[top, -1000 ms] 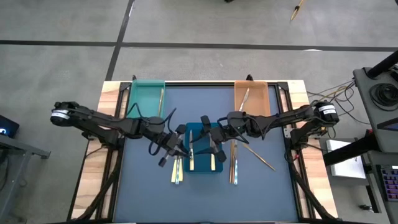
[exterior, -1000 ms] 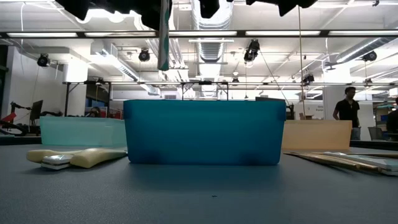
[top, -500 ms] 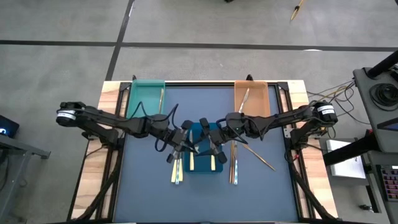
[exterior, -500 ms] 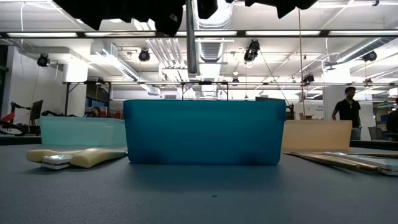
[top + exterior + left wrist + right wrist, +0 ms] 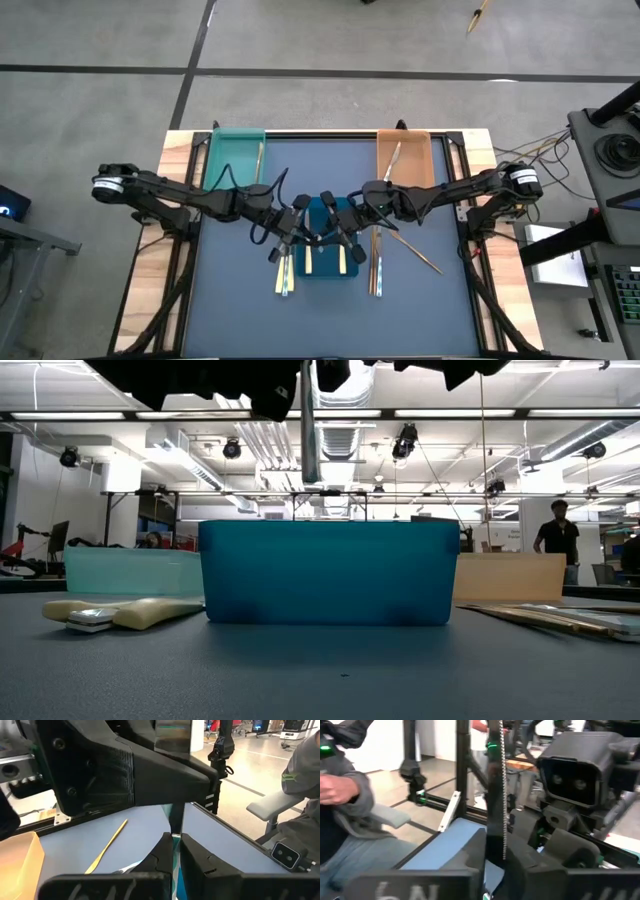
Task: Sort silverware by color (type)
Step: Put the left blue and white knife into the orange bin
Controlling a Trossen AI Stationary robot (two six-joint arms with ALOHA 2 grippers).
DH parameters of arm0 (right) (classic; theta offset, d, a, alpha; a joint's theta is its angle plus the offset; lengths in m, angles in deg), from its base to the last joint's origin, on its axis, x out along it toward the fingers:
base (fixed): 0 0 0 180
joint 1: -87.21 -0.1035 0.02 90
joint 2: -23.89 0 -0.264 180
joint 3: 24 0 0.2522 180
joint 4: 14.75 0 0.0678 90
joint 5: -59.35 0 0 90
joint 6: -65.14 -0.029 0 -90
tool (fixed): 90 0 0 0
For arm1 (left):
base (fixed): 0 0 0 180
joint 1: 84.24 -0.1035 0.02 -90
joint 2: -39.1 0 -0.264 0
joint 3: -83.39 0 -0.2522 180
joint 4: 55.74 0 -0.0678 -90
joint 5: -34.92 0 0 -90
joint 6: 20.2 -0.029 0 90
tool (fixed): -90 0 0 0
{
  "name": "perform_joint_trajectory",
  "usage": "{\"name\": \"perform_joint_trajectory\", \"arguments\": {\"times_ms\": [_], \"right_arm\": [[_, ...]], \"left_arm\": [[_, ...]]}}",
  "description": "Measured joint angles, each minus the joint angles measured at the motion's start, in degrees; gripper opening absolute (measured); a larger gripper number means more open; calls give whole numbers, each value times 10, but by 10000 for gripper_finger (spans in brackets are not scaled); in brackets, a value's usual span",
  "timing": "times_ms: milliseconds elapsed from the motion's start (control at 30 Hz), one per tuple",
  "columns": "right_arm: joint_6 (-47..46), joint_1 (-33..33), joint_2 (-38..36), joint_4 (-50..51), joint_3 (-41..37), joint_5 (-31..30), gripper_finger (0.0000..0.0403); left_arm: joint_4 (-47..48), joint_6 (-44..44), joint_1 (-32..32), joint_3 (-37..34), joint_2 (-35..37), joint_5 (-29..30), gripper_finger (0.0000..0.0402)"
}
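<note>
A slim silvery utensil (image 5: 310,430) with a serrated edge (image 5: 504,795) hangs upright over the blue tray (image 5: 325,212) at the table's middle. My left gripper (image 5: 298,236) reaches it from the table's left and my right gripper (image 5: 336,236) from the right, and both are shut on it. Two cream-handled utensils (image 5: 310,262) lie in the blue tray. The teal tray (image 5: 236,152) at far left and the orange tray (image 5: 404,158) at far right each hold a utensil. My left gripper pinches the utensil's shaft (image 5: 175,827) between its two fingers (image 5: 162,851), which come level from the table's left and lie across it. The utensil stands upright with its lower end (image 5: 310,475) clear above the blue tray. My right gripper pinches the same utensil just below its serrated stretch (image 5: 496,840) between its two fingers (image 5: 472,851). They come level from the table's right and lie across it. The serrated edge rises straight above the fingers.
Loose utensils lie on the mat left of the blue tray (image 5: 285,275) and right of it (image 5: 375,272), with a gold one (image 5: 415,252) slanting farther right. Cream handles (image 5: 130,612) show beside the tray in the low view. People stand beyond the table.
My left gripper has carried the hanging utensil toward the table's right, from over the blue tray's left edge to over its middle, then kept still. My right gripper, open beside it before, has shut on the utensil.
</note>
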Motion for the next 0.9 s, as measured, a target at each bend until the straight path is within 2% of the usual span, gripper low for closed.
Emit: {"name": "perform_joint_trajectory", "arguments": {"times_ms": [200,600,900], "right_arm": [[-3,0,0,0,0,11,9],[-27,1,-2,-4,3,-11,8],[-42,6,-2,65,40,-13,8]], "left_arm": [[0,0,0,0,1,1,9],[3,13,-5,0,7,22,90],[81,13,-29,0,42,23,123]]}}
